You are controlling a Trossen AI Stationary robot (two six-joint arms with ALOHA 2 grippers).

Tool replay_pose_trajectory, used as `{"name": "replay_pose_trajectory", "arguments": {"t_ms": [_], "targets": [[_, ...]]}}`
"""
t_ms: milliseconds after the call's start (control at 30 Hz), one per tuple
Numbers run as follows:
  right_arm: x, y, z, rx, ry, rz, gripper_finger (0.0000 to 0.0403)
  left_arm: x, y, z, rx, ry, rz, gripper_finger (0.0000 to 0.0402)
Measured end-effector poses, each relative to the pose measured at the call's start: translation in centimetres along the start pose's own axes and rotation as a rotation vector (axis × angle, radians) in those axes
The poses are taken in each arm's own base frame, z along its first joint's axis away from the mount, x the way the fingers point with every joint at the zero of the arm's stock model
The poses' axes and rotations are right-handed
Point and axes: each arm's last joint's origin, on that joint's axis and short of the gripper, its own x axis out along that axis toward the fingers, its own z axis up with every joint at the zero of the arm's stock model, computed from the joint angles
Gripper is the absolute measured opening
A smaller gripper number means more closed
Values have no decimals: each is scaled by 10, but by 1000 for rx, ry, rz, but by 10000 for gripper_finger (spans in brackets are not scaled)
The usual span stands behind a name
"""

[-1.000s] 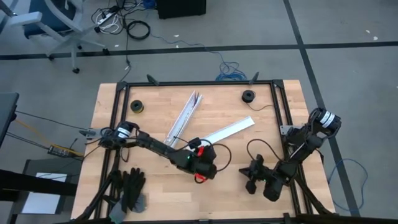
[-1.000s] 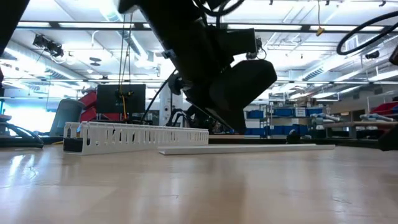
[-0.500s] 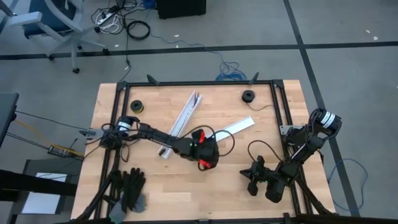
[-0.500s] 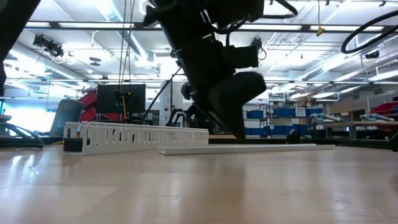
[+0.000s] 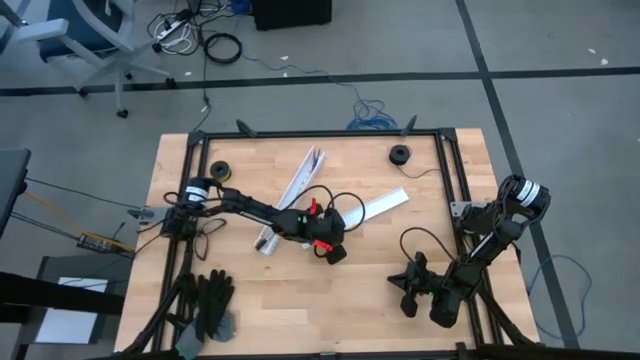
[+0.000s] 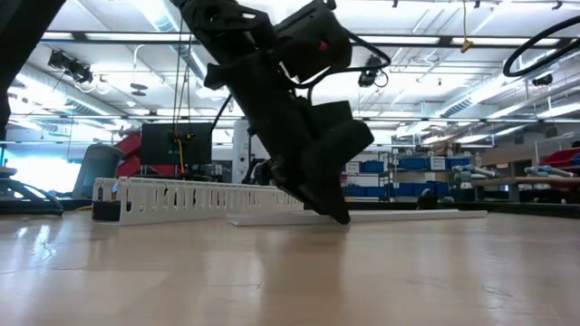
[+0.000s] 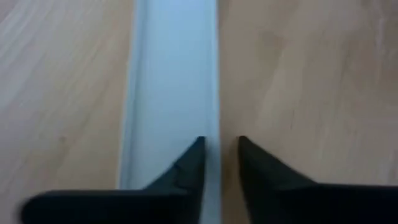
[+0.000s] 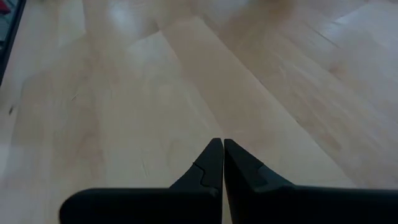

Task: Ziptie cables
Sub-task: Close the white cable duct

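On the white strip [image 7: 171, 93], left claw [image 7: 219, 146] straddles its edge, slightly open.

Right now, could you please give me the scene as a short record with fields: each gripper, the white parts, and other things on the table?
left gripper: low over the flat white strip, fingers narrowly apart astride the strip's edge
right gripper: shut, empty, over bare wood near the table's front right
white slotted channel: lying slantwise at table centre-back
flat white strip, high view: right of the channel, partly under the left arm
black rolls: two, near the back edge
black gloves: front left corner
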Motion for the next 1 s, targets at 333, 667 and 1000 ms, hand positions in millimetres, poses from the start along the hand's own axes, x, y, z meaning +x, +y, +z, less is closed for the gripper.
{"name": "replay_pose_trajectory", "arguments": {"t_ms": [333,667,1000], "targets": [[1,-1,0,11,-23,-9,0,-5,-13,14,20,-47,-52,0],[1,-1,0,14,-26,-12,0,-18,-34,36,-16,-75,-205,0],[1,-4,-1,6,-24,-31,0,-34,-48,49,-25,-91,-214,0]]}}
